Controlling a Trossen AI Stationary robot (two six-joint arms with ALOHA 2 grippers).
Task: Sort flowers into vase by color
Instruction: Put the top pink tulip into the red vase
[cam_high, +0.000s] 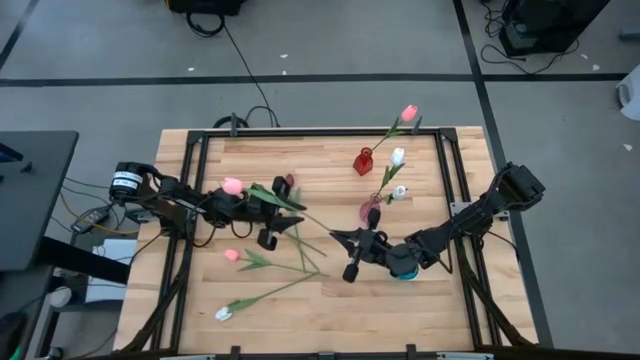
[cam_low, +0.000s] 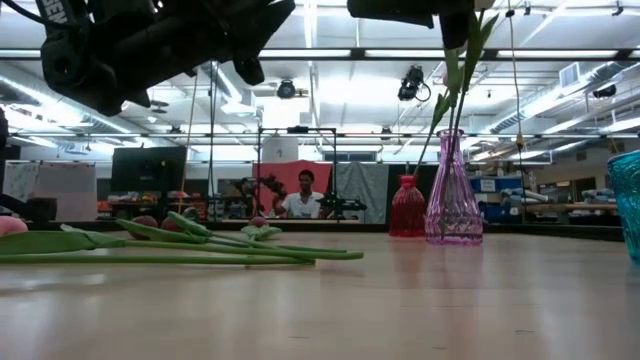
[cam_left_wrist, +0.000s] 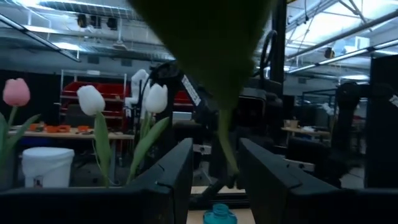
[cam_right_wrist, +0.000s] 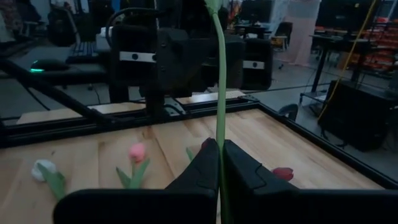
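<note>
A pink tulip (cam_high: 232, 186) stretches across the table's middle, its head over my left arm and its leaves (cam_high: 276, 196) by my left gripper (cam_high: 272, 228). That gripper (cam_left_wrist: 216, 168) is open; the stem (cam_left_wrist: 227, 155) runs through the gap between its fingers, and I see no touch. My right gripper (cam_high: 338, 238) is shut on the stem's other end. At the far right, a red vase (cam_high: 363, 160) holds a pink tulip (cam_high: 408, 112), and a pink vase (cam_high: 370, 210) holds two white tulips (cam_high: 398, 156). My right gripper pinches the thin green stem (cam_right_wrist: 219, 144) between its two fingers, near the end away from the head. The fingers point along the stem. From them the stem runs on toward the left arm, above the tabletop.
A pink tulip (cam_high: 232, 255) and a white tulip (cam_high: 224, 313) lie on the near left of the table. A maroon head (cam_high: 288, 182) lies by the left gripper. A teal vase (cam_high: 405, 272) stands under my right arm. A black frame (cam_high: 300, 134) rims the table.
</note>
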